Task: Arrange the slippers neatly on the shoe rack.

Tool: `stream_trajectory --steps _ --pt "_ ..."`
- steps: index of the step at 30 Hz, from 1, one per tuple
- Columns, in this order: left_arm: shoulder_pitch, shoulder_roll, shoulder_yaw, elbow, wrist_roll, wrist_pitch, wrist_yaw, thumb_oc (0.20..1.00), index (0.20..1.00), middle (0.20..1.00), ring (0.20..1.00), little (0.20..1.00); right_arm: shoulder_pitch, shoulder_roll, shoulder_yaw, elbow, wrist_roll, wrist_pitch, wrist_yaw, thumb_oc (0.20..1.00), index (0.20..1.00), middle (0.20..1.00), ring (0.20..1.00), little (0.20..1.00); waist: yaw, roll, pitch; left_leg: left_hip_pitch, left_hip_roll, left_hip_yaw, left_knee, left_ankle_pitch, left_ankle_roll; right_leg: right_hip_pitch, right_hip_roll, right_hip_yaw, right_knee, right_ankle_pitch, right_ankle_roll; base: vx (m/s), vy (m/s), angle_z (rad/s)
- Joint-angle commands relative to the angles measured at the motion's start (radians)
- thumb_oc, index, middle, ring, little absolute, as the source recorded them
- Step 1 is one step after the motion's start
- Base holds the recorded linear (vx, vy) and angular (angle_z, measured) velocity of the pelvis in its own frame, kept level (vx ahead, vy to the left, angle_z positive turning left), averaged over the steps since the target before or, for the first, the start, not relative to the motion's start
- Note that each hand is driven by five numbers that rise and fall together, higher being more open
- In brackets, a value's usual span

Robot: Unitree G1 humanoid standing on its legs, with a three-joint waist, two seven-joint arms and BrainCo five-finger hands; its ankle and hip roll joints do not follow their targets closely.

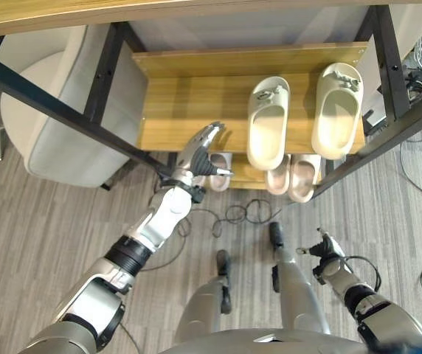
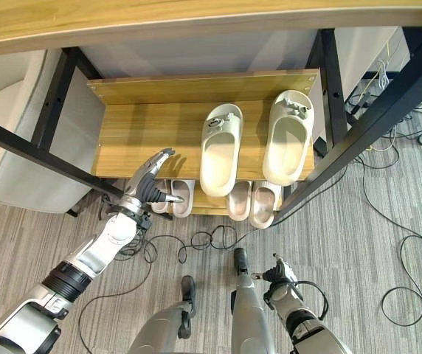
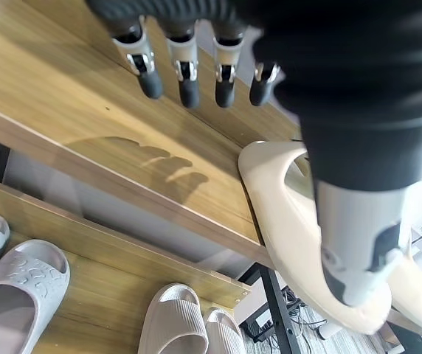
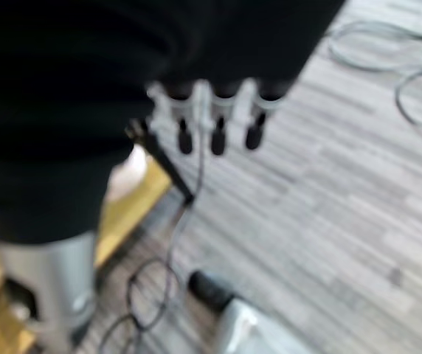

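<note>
We see the left hand (image 1: 200, 151) raised at the front edge of the shoe rack (image 1: 189, 110), fingers straight and spread, holding nothing. The two cream slippers (image 1: 268, 122) lie side by side on the rack's upper shelf, well to the right of those fingers and apart from them. On the lower shelf we spot two grey pairs (image 3: 19, 284), tucked beneath. Our right hand (image 1: 327, 247) hangs low over the floor, fingers relaxed and empty.

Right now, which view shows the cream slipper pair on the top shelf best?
Left eye view: both cream slippers show whole, side by side. Right eye view shows them too. Left wrist view catches part of one, behind the left hand's thumb.
</note>
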Motion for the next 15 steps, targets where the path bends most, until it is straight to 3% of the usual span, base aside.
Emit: stream_trajectory --steps 1,15 --pt "0.02 -0.027 -0.002 -0.002 0.021 -0.032 0.042 1.0 1.0 1.0 1.0 1.0 0.022 -0.04 -0.003 -0.037 -0.022 0.005 -0.039 1.0 1.0 1.0 1.0 1.0 -0.026 0.028 -0.038 -0.151 0.038 0.002 0.064 0.012 -0.012 -0.082 -0.062 -0.026 0.163 -0.136 0.07 -0.01 -0.015 -0.12" --pt "0.025 -0.126 -0.079 0.159 0.018 -0.014 0.073 1.0 1.0 1.0 1.0 1.0 0.014 -0.063 0.003 -0.031 -0.022 0.008 -0.073 1.0 1.0 1.0 1.0 1.0 -0.042 0.042 -0.023 -0.14 0.043 0.016 0.078 -0.003 -0.011 -0.085 -0.058 -0.01 0.177 -0.147 0.068 -0.01 -0.012 -0.07"
